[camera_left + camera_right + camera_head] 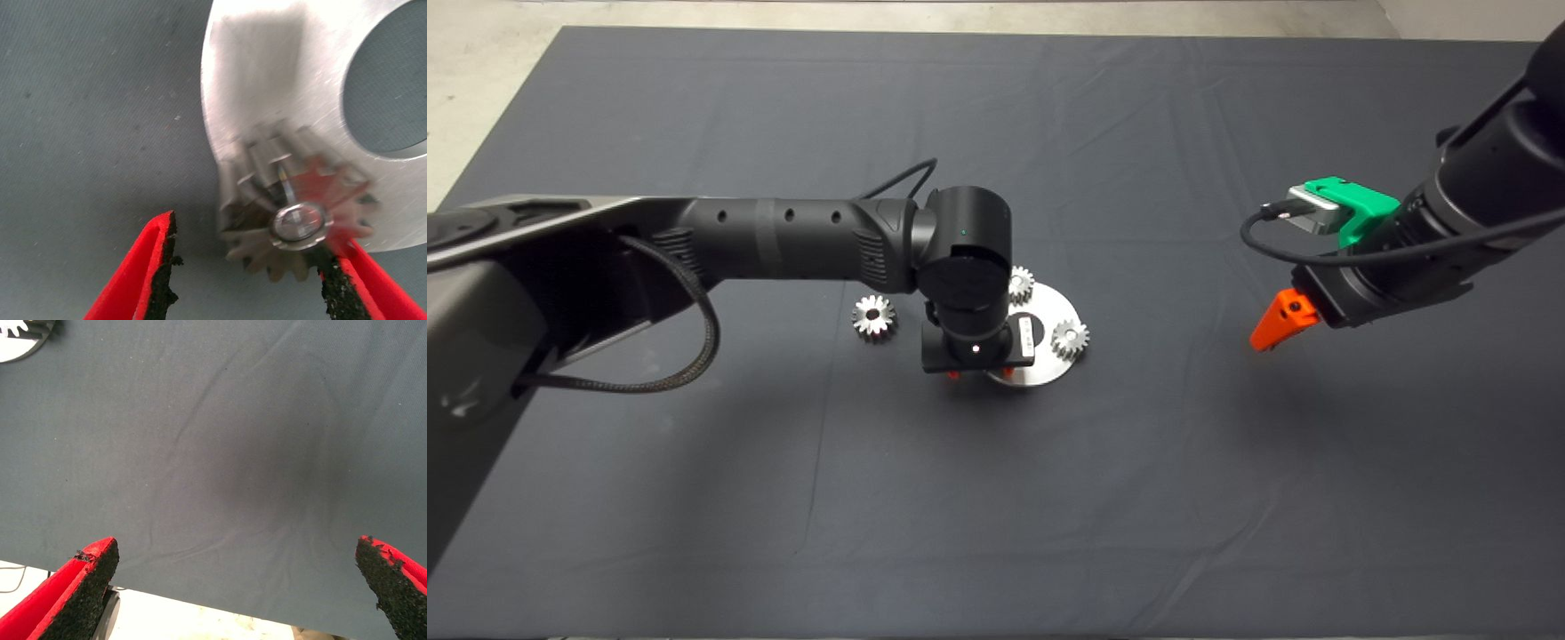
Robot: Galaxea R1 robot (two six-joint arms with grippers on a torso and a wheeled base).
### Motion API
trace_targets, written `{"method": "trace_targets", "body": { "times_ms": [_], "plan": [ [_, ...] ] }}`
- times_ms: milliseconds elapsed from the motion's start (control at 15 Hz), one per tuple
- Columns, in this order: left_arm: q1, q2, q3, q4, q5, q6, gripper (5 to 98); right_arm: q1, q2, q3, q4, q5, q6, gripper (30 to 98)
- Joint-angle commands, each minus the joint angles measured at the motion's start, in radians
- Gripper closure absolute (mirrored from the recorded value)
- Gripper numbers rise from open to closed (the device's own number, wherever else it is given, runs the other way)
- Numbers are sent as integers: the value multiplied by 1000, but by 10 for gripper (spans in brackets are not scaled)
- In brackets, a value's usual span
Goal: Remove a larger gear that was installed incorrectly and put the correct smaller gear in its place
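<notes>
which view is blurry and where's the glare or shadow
Left wrist view: the gear between the left gripper fingers is smeared, while the round plate glares pale. Right wrist view: a soft dark shadow lies on the mat ahead of the open right gripper. Head view: even light, sharp.

1. A dark grey mat (783,498) covers the table, creased in long faint folds, with pale floor (480,80) showing past its far and left edges.
2. A round silver metal plate (1063,311) lies flat on the mat near the middle, partly hidden under the left arm.
3. One small silver gear (873,316) lies directly on the mat, near the plate's left side but apart from it.
</notes>
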Motion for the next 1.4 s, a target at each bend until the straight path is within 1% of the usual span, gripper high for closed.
{"method": "trace_targets", "body": {
  "times_ms": [0, 67, 133, 200, 267, 333, 400, 467, 533, 600, 667, 733, 867, 933, 1000, 1067, 1133, 1200, 1333],
  "plan": [
    [-122, 10, 17, -138, 106, 24, 551, 16, 12, -2, 29, -86, -4, 345],
    [-182, 13, 19, -190, 106, 34, 529, 13, 12, -2, 29, -86, -4, 345],
    [-239, 14, 23, -227, 105, 56, 501, 8, 12, -1, 29, -86, -3, 345],
    [-284, 12, 31, -252, 105, 69, 500, 8, 15, -1, 29, -86, 0, 345],
    [-337, 5, 38, -286, 105, 74, 499, 10, 30, -1, 29, -86, 0, 345],
    [-362, 8, 41, -314, 105, 86, 498, 11, 39, 4, 29, -87, 5, 345],
    [-396, 10, 59, -332, 105, 88, 465, 16, 52, 5, 31, -89, 6, 345],
    [-426, 0, 93, -337, 105, 88, 446, 33, 69, 6, 32, -89, 8, 345],
    [-444, -12, 128, -341, 105, 88, 407, 71, 76, 17, 35, -86, 13, 345],
    [-456, -19, 164, -365, 102, 86, 401, 105, 81, 57, 35, -86, 24, 345],
    [-456, -22, 208, -384, 99, 76, 401, 115, 76, 100, 34, -86, 53, 345],
    [-456, -30, 254, -389, 99, 38, 401, 120, 77, 150, 32, -86, 97, 345],
    [-458, -53, 354, -387, 98, -58, 401, 143, 79, 268, 28, -85, 206, 345],
    [-458, -62, 417, -386, 97, -134, 401, 169, 70, 337, 25, -86, 289, 345],
    [-458, -64, 463, -386, 99, -192, 401, 187, 65, 392, 17, -84, 351, 345],
    [-458, -65, 500, -386, 99, -241, 401, 189, 65, 416, 6, -84, 394, 345],
    [-458, -62, 519, -386, 98, -282, 401, 192, 67, 432, 8, -81, 442, 345],
    [-458, -56, 532, -381, 97, -303, 401, 194, 76, 447, 8, -83, 480, 345],
    [-458, -59, 563, -383, 97, -326, 401, 195, 76, 452, 9, -83, 490, 345]
  ]
}}
